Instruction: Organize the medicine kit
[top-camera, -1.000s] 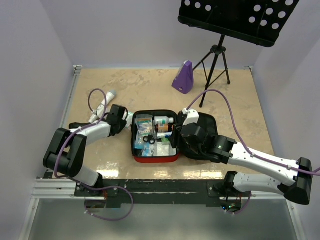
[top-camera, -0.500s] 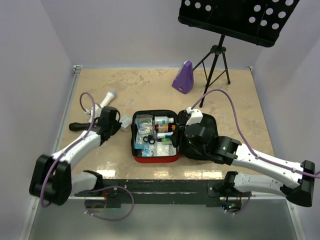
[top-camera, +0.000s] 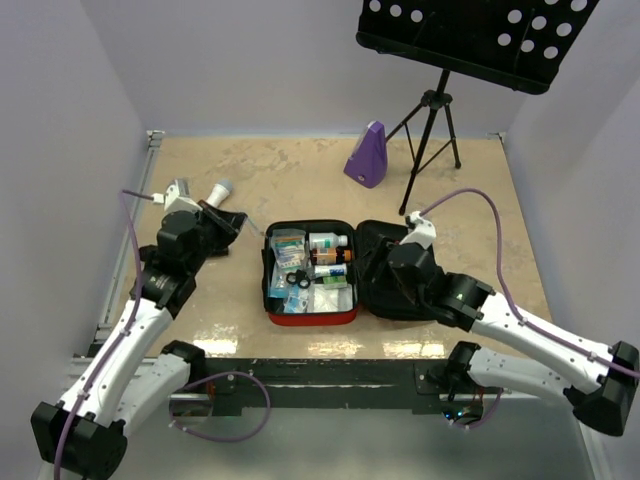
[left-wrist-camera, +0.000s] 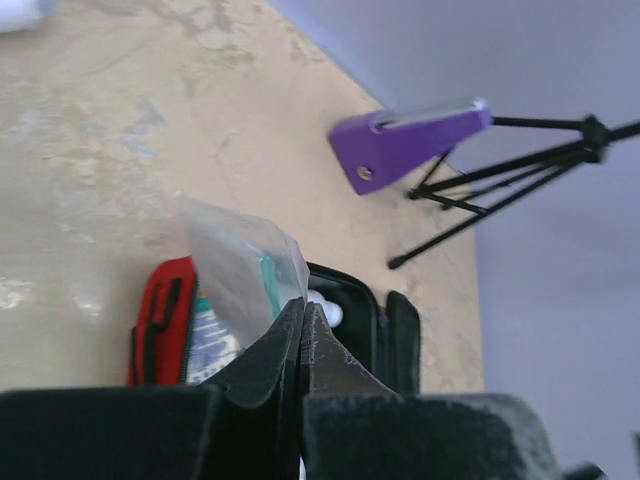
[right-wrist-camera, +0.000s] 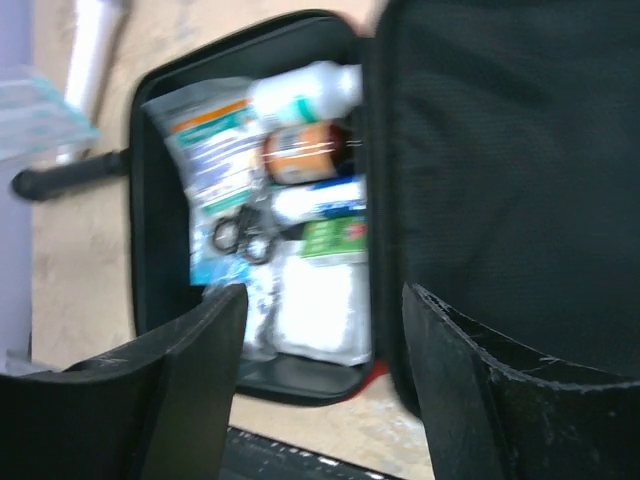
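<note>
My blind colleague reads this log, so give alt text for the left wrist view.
The left gripper pinches a clear plastic packet, with the open red medicine kit lying on the tan table behind it. Farther off are a purple metronome-shaped object and a black tripod stand.

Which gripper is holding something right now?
The left gripper, shut on a clear plastic packet; the right gripper hangs open and empty over the medicine kit.

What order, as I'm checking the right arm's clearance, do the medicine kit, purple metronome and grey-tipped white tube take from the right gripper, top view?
1. medicine kit: its open lid lies right under the right gripper.
2. purple metronome: behind, toward the back wall.
3. grey-tipped white tube: far left side.
</note>
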